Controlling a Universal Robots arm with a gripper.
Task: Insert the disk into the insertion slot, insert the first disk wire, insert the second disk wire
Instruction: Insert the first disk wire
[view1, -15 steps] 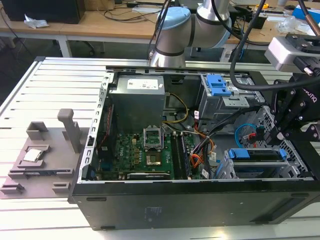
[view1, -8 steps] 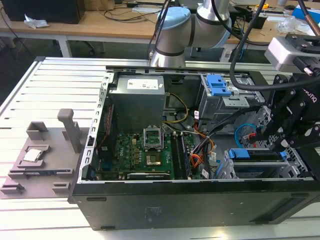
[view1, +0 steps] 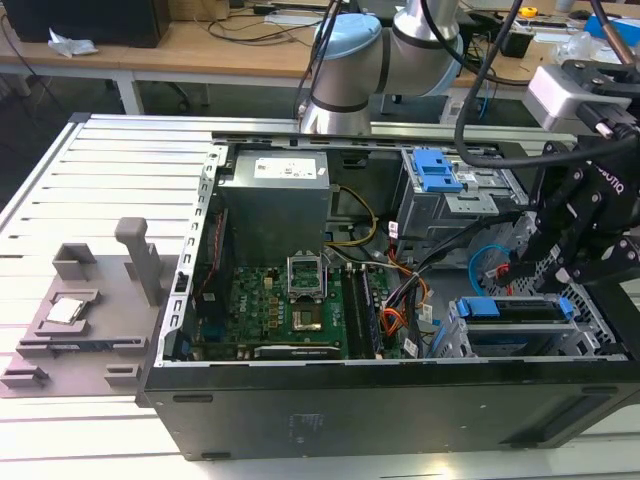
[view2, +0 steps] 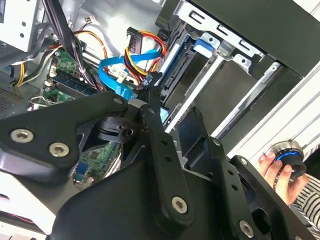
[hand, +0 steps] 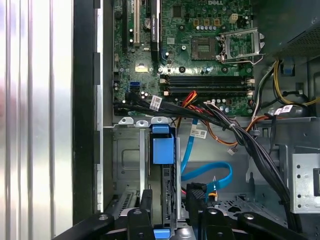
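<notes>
Slatted metal table (view1: 60, 200) carries an open computer case (view1: 400, 400) in the exterior view; the gripper (view1: 565, 272) hangs over the case's corner bay; just below it the disk (view1: 515, 312) lies seated in the insertion slot (view1: 455, 338), blue frame showing.

In the first wrist view the gripper (hand: 169, 197) is spread, one finger (hand: 146, 199) on each side of the near end of the disk (hand: 163, 150); a blue cable (hand: 210, 172) loops just beside it; the motherboard (hand: 200, 50) lies beyond.

In the second wrist view a person's hand (view2: 277, 170) holds a round knob (view2: 287, 152), well apart from the gripper (view2: 174, 97).
</notes>
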